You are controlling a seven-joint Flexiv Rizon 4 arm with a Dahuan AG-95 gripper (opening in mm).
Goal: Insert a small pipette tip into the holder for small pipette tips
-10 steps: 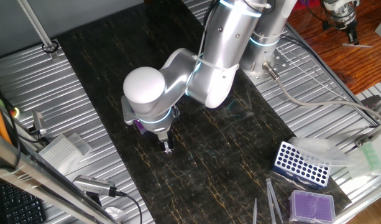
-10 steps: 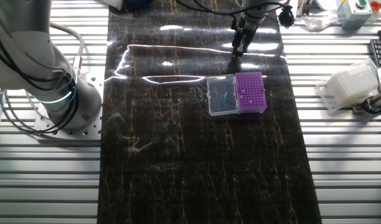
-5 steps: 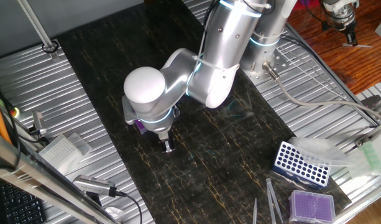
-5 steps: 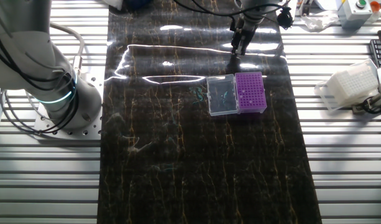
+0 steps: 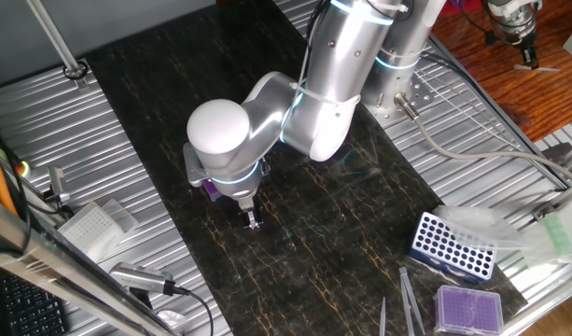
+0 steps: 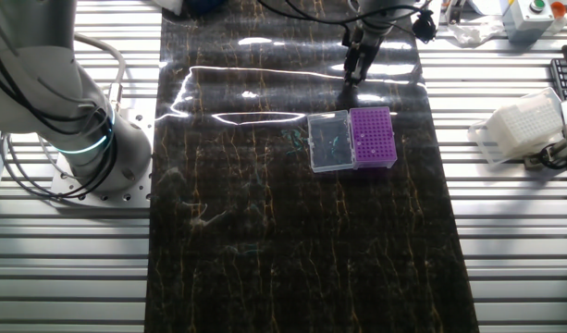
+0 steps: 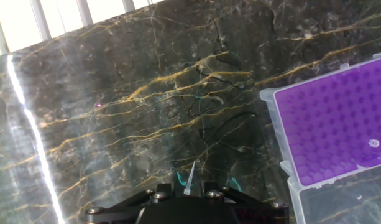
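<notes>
The two-finger gripper [image 7: 189,186] of the silver arm is closed down to a narrow gap on the small pipette tip [image 7: 189,178], a thin clear plastic cone; in the hand view the tip stands out from between the finger ends with its point towards the dark gold-veined marble-pattern mat [image 7: 146,93]. In that view the holder for small pipette tips [image 7: 336,127], a deep-purple box-shaped rack with a fine grid of tiny holes, lies to the right of the tip and apart from it, with one small pale spot on its grid near the right edge; its clear plastic lid [image 7: 342,202] lies open, joined to the rack's lower side. In the other fixed view the gripper [image 6: 355,72] hangs above the mat beyond the purple rack [image 6: 373,137], not over it, and the open lid [image 6: 330,141] lies flat against the rack's left side. In one fixed view the gripper [image 5: 252,220] is low over the mat and the arm's white joint hides nearly all of the rack. Near the lower right of that view are a blue-and-white rack with large round holes [image 5: 452,245] and a paler lilac rack [image 5: 468,308], both well apart from the gripper.
</notes>
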